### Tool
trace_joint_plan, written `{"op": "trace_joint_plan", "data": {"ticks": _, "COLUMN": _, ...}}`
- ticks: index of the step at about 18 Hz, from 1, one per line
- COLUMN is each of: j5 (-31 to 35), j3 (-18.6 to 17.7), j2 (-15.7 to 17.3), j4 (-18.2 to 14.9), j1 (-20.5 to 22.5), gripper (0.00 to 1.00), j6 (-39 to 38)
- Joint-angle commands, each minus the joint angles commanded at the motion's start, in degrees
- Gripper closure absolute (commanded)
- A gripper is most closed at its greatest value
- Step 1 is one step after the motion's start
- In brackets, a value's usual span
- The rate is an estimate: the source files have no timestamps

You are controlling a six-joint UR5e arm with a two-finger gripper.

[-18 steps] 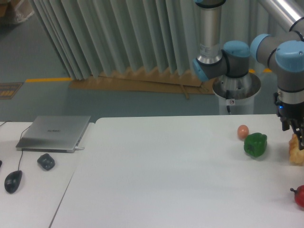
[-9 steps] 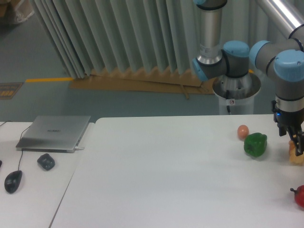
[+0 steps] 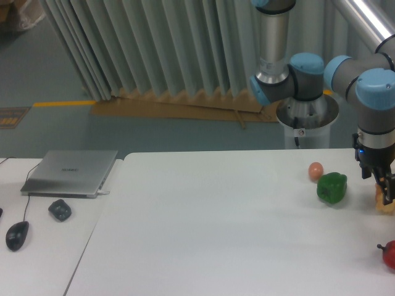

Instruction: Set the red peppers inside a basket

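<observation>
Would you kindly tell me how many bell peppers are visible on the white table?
2: a glossy green bell pepper beside the small orange-pink ball, and a glossy red bell pepper cut off by the right edge. More may lie beyond the frame.

Count on the white table [image 3: 216,234]: 1 red pepper [image 3: 389,254], cut off at right edge; 1 green pepper [image 3: 332,187]; 1 orange-pink ball [image 3: 316,171]; 1 pale yellowish item [image 3: 386,198] at right edge, kind unclear. Side desk: 1 closed laptop [image 3: 71,172], 1 black mouse [image 3: 17,235], 1 small dark lump [image 3: 60,209].
</observation>
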Motion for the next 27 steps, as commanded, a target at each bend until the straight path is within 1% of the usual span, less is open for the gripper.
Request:
{"op": "trace_joint_plan", "data": {"ticks": 3, "j5": 0.0, "j3": -0.09, "j2": -0.09, "j4": 0.0, "j1": 0.09, "gripper": 0.0, "j6": -0.09}}
{"op": "trace_joint_plan", "data": {"ticks": 8, "j5": 0.09, "j3": 0.53, "j2": -1.32, "j4": 0.18, "j1": 0.09, "gripper": 0.0, "j6": 0.7}}
{"op": "trace_joint_plan", "data": {"ticks": 9, "j5": 0.17, "j3": 1.22, "j2": -1.58, "j4": 0.18, "j1": 0.0, "gripper": 0.0, "j6": 0.62}}
{"op": "trace_joint_plan", "data": {"ticks": 10, "j5": 0.18, "j3": 2.01, "j2": -2.63, "j4": 0.35, "j1": -0.17, "gripper": 0.0, "j6": 0.44}}
{"op": "trace_joint_plan", "data": {"ticks": 11, "j5": 0.26, "j3": 3.15, "j2": -3.86, "j4": 1.22, "j1": -0.44, "gripper": 0.0, "j6": 0.61}}
{"op": "trace_joint_plan", "data": {"ticks": 13, "j5": 0.26, "j3": 4.22, "j2": -5.18, "j4": 2.98, "j1": -0.7, "gripper": 0.0, "j6": 0.7}}
{"op": "trace_joint_plan", "data": {"ticks": 14, "j5": 0.26, "j3": 4.92, "j2": -6.49, "j4": 4.12, "j1": -0.79, "gripper": 0.0, "j6": 0.7}}
{"op": "trace_joint_plan", "data": {"ticks": 17, "j5": 0.35, "j3": 5.62, "j2": -8.96, "j4": 7.37, "j1": -0.88, "gripper": 0.0, "j6": 0.7}}
{"op": "trace_joint_plan", "data": {"ticks": 18, "j5": 0.44, "j3": 5.8, "j2": -9.31, "j4": 7.99, "j1": -0.79, "gripper": 0.0, "j6": 0.7}}
{"op": "trace_joint_plan", "data": {"ticks": 21, "j5": 2.81, "j3": 6.68, "j2": -11.16, "j4": 9.23, "j1": -0.79, "gripper": 0.0, "j6": 0.7}}
{"op": "trace_joint_plan", "data": {"ticks": 23, "j5": 2.9, "j3": 7.29, "j2": -12.3, "j4": 9.32, "j1": -0.7, "gripper": 0.0, "j6": 0.7}}
{"op": "trace_joint_plan", "data": {"ticks": 27, "j5": 2.99, "j3": 7.47, "j2": -14.15, "j4": 10.9, "j1": -0.7, "gripper": 0.0, "j6": 0.35}}
